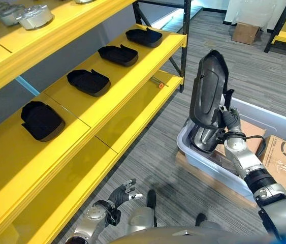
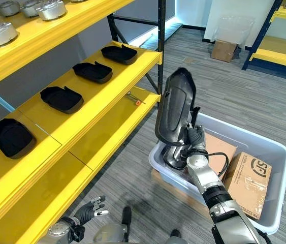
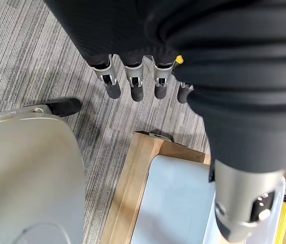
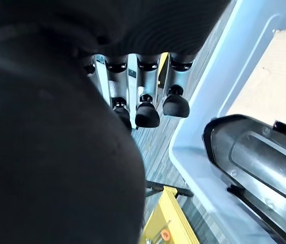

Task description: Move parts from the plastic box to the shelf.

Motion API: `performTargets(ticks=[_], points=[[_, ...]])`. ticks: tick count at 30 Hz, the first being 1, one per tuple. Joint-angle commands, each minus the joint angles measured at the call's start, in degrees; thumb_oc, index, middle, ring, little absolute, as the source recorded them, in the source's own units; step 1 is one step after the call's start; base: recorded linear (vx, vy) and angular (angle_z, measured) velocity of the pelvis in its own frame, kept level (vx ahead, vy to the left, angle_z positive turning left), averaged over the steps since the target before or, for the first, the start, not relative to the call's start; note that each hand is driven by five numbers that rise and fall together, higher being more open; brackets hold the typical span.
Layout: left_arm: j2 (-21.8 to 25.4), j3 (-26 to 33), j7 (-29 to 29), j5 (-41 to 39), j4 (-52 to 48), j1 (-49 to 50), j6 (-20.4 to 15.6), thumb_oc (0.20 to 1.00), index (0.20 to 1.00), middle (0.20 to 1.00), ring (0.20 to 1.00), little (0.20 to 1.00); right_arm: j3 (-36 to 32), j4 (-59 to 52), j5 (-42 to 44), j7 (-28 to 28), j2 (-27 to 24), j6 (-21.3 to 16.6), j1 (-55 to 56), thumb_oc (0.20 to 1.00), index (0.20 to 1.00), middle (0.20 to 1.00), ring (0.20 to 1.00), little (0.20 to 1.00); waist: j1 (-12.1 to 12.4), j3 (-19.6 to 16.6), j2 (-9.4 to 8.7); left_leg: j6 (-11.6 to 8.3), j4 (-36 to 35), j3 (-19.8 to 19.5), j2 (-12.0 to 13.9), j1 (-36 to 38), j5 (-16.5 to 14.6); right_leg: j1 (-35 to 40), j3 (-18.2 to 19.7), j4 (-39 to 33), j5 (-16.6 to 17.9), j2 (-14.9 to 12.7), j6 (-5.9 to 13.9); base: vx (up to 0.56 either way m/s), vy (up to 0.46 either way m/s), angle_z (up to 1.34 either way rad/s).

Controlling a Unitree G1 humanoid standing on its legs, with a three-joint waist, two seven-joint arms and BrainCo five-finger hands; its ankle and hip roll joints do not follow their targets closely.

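Observation:
A long, glossy dark part (image 1: 209,91) stands upright above the left end of the pale plastic box (image 1: 196,158). My right hand (image 1: 230,123) is shut on its lower edge, beside the box's inner wall. Below it, a second dark part (image 2: 172,155) rests inside the box. In the right wrist view a dark part (image 4: 264,157) shows past my hand's fingers (image 4: 145,113). The yellow shelf (image 1: 132,61) runs along the left with several black moulded parts (image 1: 88,81) in a row on its middle level. My left hand (image 1: 124,193) hangs open, low over the floor.
Cardboard boxes (image 2: 249,175) fill the right half of the plastic box, which sits on a wooden pallet (image 3: 132,178). Silver round parts (image 1: 33,15) lie on the top shelf. A small orange-tipped tool (image 1: 159,84) lies on the lower shelf. Another cardboard box (image 1: 245,33) stands on the floor behind.

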Motion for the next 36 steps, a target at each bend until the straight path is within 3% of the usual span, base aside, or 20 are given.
performTargets(ticks=[1, 7, 15, 19, 32, 34, 36], points=[[2.88, 0.62, -0.64, 0.93, -2.54, -1.52, -0.62, 1.000, 1.000, 1.000, 1.000, 1.000, -2.69, -7.32, -0.64, -1.88, 0.24, -5.04, -3.50, 0.200, 0.200, 0.200, 0.200, 0.200, 0.41, 0.31, -4.24, 0.63, 1.53, 2.59, -5.01, 2.97, -6.32, -1.22, 1.58, 0.26, 2.04, 2.57, -2.03, 0.00, 0.000, 0.00], [3.26, 0.40, -1.68, 1.78, -1.78, -1.51, -0.95, 1.000, 1.000, 1.000, 1.000, 1.000, -5.40, -5.71, -0.78, -4.97, -1.21, -4.89, -3.37, 0.200, 0.200, 0.200, 0.200, 0.200, -0.30, 0.08, -4.05, 0.86, -0.08, 3.41, -4.81, 4.25, -6.34, -0.82, 2.34, -0.96, 2.77, 2.26, -1.43, -0.01, -0.013, -0.02], [4.13, 0.71, -2.18, 2.21, -2.70, -1.60, 0.23, 1.000, 1.000, 1.000, 1.000, 1.000, -7.57, -7.26, -1.83, -4.97, -2.39, -5.24, -1.20, 0.200, 0.200, 0.200, 0.200, 0.200, -1.31, -0.03, -4.06, 1.53, -0.42, 4.84, -5.07, 5.71, -7.06, -0.40, 2.27, -0.08, 2.35, 2.16, -1.21, 0.01, -0.012, -0.03], [4.17, 1.31, -2.15, 2.43, -3.01, -0.97, 1.35, 1.000, 1.000, 1.000, 1.000, 1.000, -6.55, -9.12, -1.49, -4.25, -1.30, -5.59, -1.27, 0.200, 0.200, 0.200, 0.200, 0.200, -0.98, -0.13, -4.12, 1.68, -0.36, 4.65, -5.24, 6.10, -7.28, -0.01, 1.93, 0.09, 2.02, 2.25, -1.35, 0.01, -0.063, 0.00], [3.48, 1.54, -1.22, 2.91, -1.46, -0.48, 0.08, 1.000, 1.000, 1.000, 1.000, 1.000, -4.18, -9.75, -3.74, -2.68, -0.91, -5.36, -5.02, 0.200, 0.200, 0.200, 0.200, 0.200, 0.12, 0.19, -3.98, 0.60, 2.12, 3.58, -5.20, 4.71, -7.55, 0.18, 1.00, 0.24, 1.49, 2.25, -2.02, -0.01, -0.024, 0.01], [3.55, 1.72, -2.11, 4.08, -1.28, -0.97, 0.01, 1.000, 1.000, 1.000, 1.000, 1.000, -4.25, -10.33, -4.31, -2.84, -0.70, -5.23, -4.33, 0.200, 0.200, 0.200, 0.200, 0.200, -0.40, 0.18, -3.82, 0.37, 3.32, 6.80, -4.95, 4.33, -7.68, 0.57, -0.63, 0.42, 1.38, 1.80, -1.90, -0.03, -0.018, 0.12], [3.31, 1.33, -4.15, 6.37, -0.55, -2.47, -0.25, 1.000, 1.000, 1.000, 1.000, 1.000, -4.70, -11.99, -5.39, -4.71, -0.32, -4.15, -2.89, 0.200, 0.200, 0.200, 0.200, 0.200, -2.28, -0.02, -3.73, -0.13, 5.50, 15.76, -2.68, 4.17, -7.86, 0.60, -4.36, 1.15, 1.01, 0.51, -1.64, -0.07, 0.034, 0.80]])
